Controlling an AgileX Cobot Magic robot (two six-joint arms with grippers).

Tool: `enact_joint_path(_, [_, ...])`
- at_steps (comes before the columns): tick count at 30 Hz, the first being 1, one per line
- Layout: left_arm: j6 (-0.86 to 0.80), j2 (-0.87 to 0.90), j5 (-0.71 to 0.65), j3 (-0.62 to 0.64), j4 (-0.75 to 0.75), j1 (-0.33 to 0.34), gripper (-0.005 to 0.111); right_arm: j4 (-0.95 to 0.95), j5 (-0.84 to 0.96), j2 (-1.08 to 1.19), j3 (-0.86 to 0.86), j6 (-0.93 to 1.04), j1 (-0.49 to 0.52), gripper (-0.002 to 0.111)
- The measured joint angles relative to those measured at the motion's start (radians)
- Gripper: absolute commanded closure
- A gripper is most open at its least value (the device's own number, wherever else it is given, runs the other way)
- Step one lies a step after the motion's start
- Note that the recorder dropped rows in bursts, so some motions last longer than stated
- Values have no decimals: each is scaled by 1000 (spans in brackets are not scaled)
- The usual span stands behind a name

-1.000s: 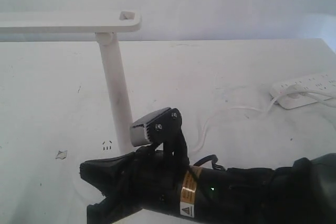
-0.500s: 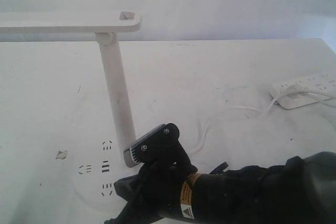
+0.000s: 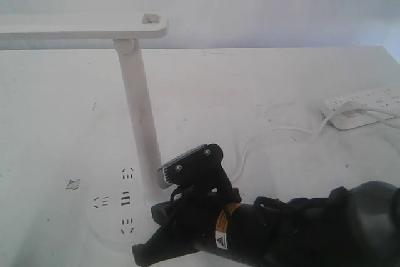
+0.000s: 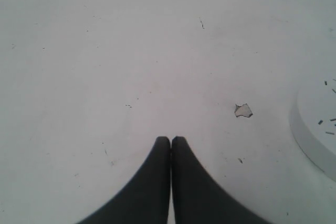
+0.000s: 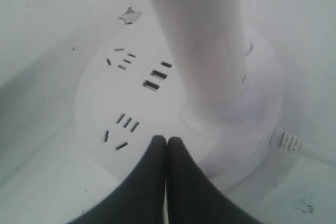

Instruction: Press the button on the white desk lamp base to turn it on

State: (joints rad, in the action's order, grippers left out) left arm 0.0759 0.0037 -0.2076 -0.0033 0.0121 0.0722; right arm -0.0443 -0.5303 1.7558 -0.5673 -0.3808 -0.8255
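Observation:
The white desk lamp base (image 3: 109, 217) lies at the lower left of the exterior view, with dark socket slots and the upright stem (image 3: 140, 117). My right gripper (image 3: 140, 256) hangs over the base's near edge, shut and empty. In the right wrist view its tips (image 5: 167, 140) sit over the base (image 5: 100, 103), just in front of the stem's foot (image 5: 210, 114). No button shows in any view. My left gripper (image 4: 170, 140) is shut and empty over bare table, with the base's rim (image 4: 315, 129) off to one side.
The lamp head (image 3: 81, 26) reaches out to the left above the table. A long white power strip (image 3: 365, 104) lies at the right, and a white cable (image 3: 275, 132) runs from it toward the base. A small paper scrap (image 3: 73, 184) lies left of the base.
My right arm has drawn back to the right, uncovering the base's socket slots. Its tips now point down at the base's near edge. The lamp has not moved.

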Motion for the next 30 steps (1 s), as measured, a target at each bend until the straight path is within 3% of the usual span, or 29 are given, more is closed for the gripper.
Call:
enact_joint_path(10, [0, 0, 0, 0, 0, 0, 107, -105, -77, 34, -31, 0, 0, 108])
enact_joint_path(30, [0, 0, 0, 0, 0, 0, 107, -9, -110, 105, -40, 19, 0, 108])
